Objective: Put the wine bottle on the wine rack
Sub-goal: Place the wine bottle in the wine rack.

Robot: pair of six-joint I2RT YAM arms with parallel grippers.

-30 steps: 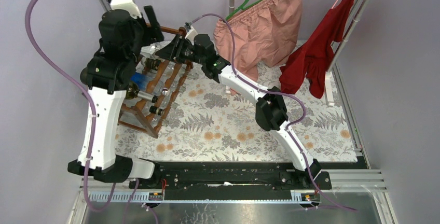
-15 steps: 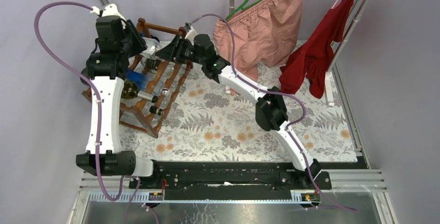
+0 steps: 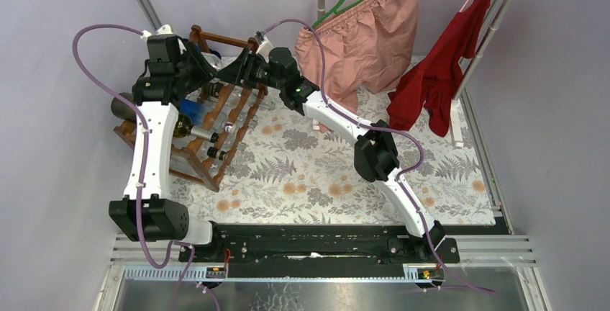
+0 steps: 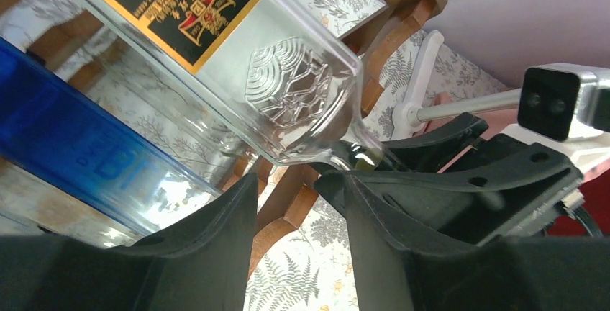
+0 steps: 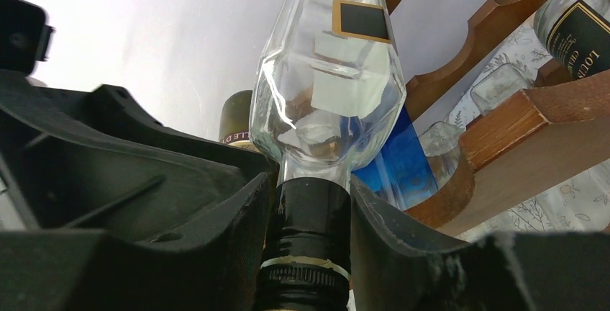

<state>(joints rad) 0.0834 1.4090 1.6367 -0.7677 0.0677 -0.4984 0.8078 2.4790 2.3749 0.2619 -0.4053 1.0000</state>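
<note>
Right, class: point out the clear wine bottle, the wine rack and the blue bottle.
clear wine bottle [image 5: 327,102]: right wrist view, glass shoulder above the neck.
wine rack [image 5: 518,138]: right wrist view, scalloped wooden rail.
blue bottle [image 4: 79,145]: left wrist view, blue body.

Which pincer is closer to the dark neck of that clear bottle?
Right. The right pincer is clamped around the bottle neck; the left pincer sits just off the clear bottle, jaws apart, holding nothing.

The left arm [image 3: 155,145] and right arm [image 3: 338,120] crowd the top of the wine rack [image 3: 223,38] — the floral tabletop [image 3: 324,174] to its right lies open.
</note>
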